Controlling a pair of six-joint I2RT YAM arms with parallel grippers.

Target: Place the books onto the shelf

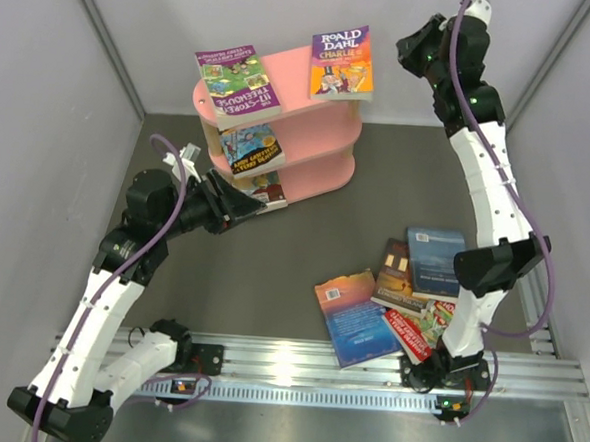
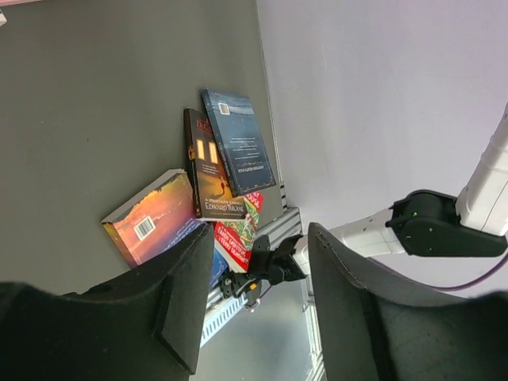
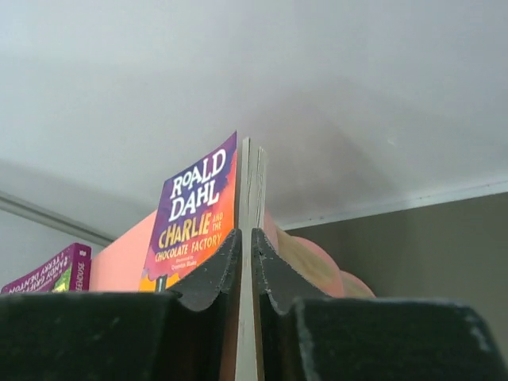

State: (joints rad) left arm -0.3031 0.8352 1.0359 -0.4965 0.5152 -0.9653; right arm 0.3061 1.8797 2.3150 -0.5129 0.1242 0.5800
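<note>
The pink shelf [image 1: 325, 133] stands at the back. A purple and green book [image 1: 238, 82] and a Roald Dahl Charlie book [image 1: 342, 64] rest on its top board. My right gripper [image 1: 401, 49] reaches for that Charlie book [image 3: 194, 218] from the right and is shut [image 3: 246, 246], still a little short of it. A blue book [image 1: 251, 148] lies on the middle tier and another book [image 1: 269, 191] on the bottom one. My left gripper [image 1: 248, 206] hovers by the bottom tier, open [image 2: 258, 309] and empty. Several loose books [image 1: 396, 287] lie on the table, also a pile of books [image 2: 208, 167] in the left wrist view.
Grey walls close in the table on the left, back and right. An aluminium rail [image 1: 366, 371] with the arm bases runs along the near edge. The right arm's base [image 2: 262, 270] stands just beside the loose pile.
</note>
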